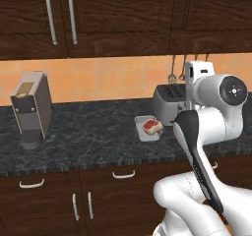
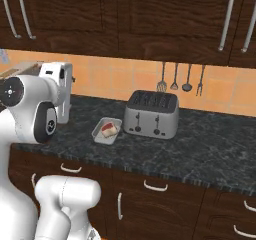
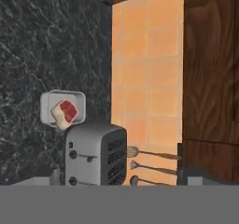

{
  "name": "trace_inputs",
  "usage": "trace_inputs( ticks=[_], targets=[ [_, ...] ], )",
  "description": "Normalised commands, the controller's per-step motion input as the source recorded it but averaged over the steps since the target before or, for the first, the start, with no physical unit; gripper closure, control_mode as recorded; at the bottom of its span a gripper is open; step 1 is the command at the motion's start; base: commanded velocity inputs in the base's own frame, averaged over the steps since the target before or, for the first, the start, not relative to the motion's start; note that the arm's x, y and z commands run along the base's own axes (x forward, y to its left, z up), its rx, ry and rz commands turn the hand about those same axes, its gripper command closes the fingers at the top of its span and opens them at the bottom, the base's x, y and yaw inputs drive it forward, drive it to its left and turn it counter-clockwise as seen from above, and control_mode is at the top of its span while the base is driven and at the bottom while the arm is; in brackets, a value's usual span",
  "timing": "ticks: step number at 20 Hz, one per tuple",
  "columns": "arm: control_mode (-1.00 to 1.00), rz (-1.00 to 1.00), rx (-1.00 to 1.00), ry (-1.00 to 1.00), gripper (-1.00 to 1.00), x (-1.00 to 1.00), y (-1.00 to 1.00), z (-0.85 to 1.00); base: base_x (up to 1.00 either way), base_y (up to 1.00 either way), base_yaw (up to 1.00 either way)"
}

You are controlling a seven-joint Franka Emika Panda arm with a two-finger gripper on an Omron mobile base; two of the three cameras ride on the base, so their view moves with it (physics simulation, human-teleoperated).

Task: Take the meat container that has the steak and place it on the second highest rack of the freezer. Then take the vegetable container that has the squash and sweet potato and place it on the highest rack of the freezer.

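While the shallow pale grey meat container (image 1: 147, 128) sits on the dark speckled stone table (image 1: 88, 132), just beside the silver four-slot toaster (image 2: 151, 115), the red steak with its pale fat edge (image 3: 65, 111) lies inside it, untouched. The arm is folded back high above the table edge, and the jaws stand wide open and hold nothing, well apart from the container.

The main risk is the toaster: it is so near the tray that a finger coming down on that side may strike it or push the tray along the table. The container wall looks low and thin, so a shallow grip may slip and tip the steak out. A long reach from this folded pose could also miss the rim. The freezer is not in sight, so the carry will probably need driving, and the tray must stay level.
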Motion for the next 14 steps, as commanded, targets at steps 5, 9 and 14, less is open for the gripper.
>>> trace_inputs(
  ticks=[5,9,14],
  targets=[
    [-1.00,-0.01,0.03,0.18,-1.00,0.00,0.00,-0.24,0.02,0.02,-0.14],
    [-1.00,0.38,0.04,0.48,-1.00,0.68,-0.15,-1.00,0.00,0.00,0.00],
    [-1.00,0.51,0.00,0.43,-1.00,0.90,-0.02,-1.00,0.00,0.00,0.00]
  ],
)
